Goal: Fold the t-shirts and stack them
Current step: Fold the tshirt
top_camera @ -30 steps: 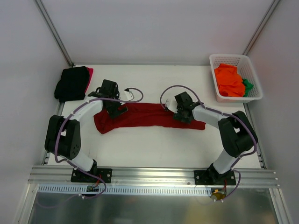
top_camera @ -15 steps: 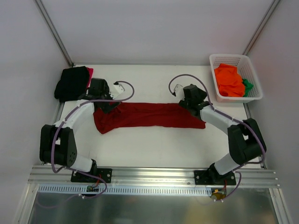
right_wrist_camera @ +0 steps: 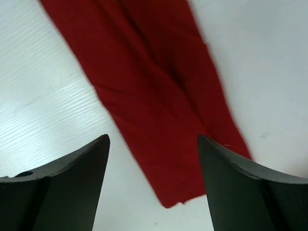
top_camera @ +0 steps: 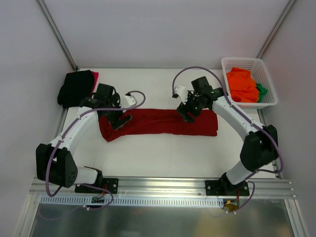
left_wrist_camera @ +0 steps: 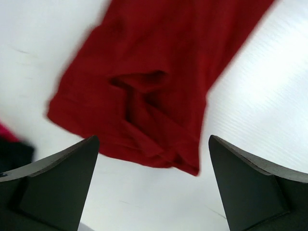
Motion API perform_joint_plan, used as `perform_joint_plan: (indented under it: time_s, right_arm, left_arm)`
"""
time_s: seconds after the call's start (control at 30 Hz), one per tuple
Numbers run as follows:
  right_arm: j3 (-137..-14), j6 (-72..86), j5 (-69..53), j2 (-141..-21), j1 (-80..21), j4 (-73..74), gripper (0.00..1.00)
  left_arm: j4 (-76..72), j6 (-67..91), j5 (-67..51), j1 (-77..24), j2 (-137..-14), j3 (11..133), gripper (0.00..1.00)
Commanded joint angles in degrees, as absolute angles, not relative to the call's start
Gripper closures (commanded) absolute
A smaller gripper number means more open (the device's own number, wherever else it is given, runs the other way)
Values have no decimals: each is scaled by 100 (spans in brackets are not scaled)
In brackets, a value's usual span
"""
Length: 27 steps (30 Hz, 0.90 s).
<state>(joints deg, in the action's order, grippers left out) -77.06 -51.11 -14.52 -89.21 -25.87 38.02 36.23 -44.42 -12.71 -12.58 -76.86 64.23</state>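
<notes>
Both jaws hang spread over the folded dark red cloth t-shirt (top_camera: 158,122); better to pinch its ends squarely.

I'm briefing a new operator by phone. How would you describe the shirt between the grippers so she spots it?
Look at the white table. Across its middle lies a dark red shirt, folded into a long band. The black shirt sits in the far left corner and the orange shirt in the basket at far right; only this one is stretched out.
</notes>
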Motion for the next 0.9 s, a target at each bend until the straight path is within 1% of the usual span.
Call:
perform_joint_plan:
  time_s: [0.0,0.13,0.23,0.33,0.37,0.4,0.47,0.57,0.73,0.87]
  right_arm:
    - [-7638,-4992,-2197,-9429,-2680,4685,23]
    - [-7760,-4966,-1803,-9606,-2865,4676,23]
    - [-7805,-4904,-1836,-9711,-2892,4667,24]
    - [-7717,-4869,-1784,-9756,-2988,4571,24]
    - [-7647,-4869,-1758,-9765,-3023,4544,24]
    - [-7620,-4869,-1732,-9782,-3050,4527,24]
    - [-7585,-4887,-1652,-9791,-3067,4491,24]
    - [-7576,-4869,-1617,-9817,-3076,4491,24]
    - [-7585,-4834,-1600,-9835,-3085,4439,24]
    - [-7559,-4834,-1512,-9853,-3111,4430,24]
  left_arm:
    - [4508,-4858,-1548,-1458,-7559,5847,1]
    - [4483,-5150,-1546,-1591,-7331,5493,1]
    - [4378,-5054,-1714,-1643,-7243,5450,1]
    - [3431,-5001,-1521,-1844,-6743,4889,1]
    - [2706,-5010,-1346,-1907,-6559,4661,1]
    - [2385,-5071,-1336,-1959,-6174,4223,1]
    - [1962,-5106,-1205,-2126,-5995,3982,1]
    - [1513,-5185,-1011,-2215,-6195,3806,1]
    - [82,-5747,-484,-2224,-6732,3288,1]
    - [-895,-5994,-167,-2232,-7311,3138,1]
